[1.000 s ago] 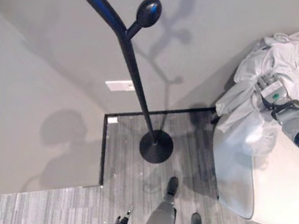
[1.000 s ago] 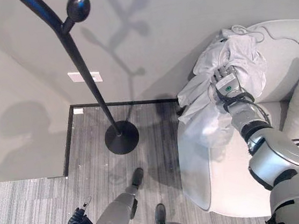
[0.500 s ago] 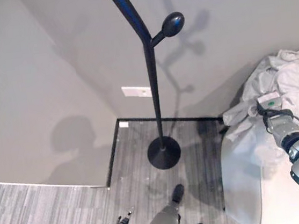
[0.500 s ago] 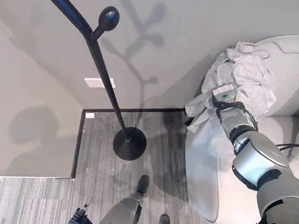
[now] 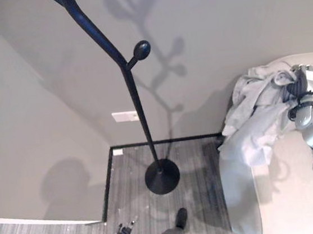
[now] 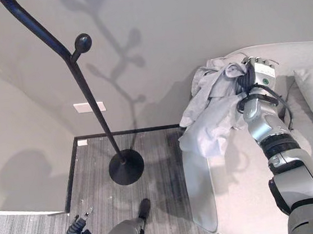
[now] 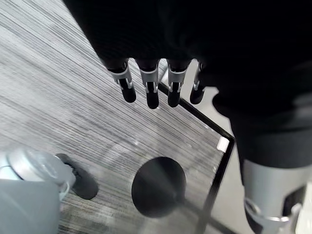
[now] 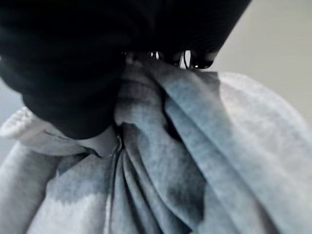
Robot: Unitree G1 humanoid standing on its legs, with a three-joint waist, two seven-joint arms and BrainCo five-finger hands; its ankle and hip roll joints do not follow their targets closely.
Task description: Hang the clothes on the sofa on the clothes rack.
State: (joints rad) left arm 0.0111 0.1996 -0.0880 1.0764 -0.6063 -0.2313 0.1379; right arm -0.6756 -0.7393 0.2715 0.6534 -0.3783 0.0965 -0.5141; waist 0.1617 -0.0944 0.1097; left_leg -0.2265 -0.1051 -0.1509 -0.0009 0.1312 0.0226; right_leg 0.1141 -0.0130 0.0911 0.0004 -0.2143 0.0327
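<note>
Clothes (image 6: 215, 110), a pale grey bundle, lie on the sofa (image 6: 248, 180) at the right, draped over its far-left edge. We find our right hand (image 6: 256, 77) gripping the bundle's far end, fingers curled into the cloth. Our left hand (image 7: 161, 87) hangs low over the floor (image 6: 98, 197), fingers relaxed. Left of the sofa stands the black clothes rack (image 5: 135, 102), bare.

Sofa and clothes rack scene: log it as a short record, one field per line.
garment: pale grey clothes bunched on the sofa's arm, one part hanging over its edge
sofa: light-coloured sofa, at the robot's right
rack: black clothes rack standing on the floor by the wall corner, nothing hanging on it
right hand: right hand at the garment, cloth gathered against it
left hand: left hand low over the floor, fingers straight, empty
</note>
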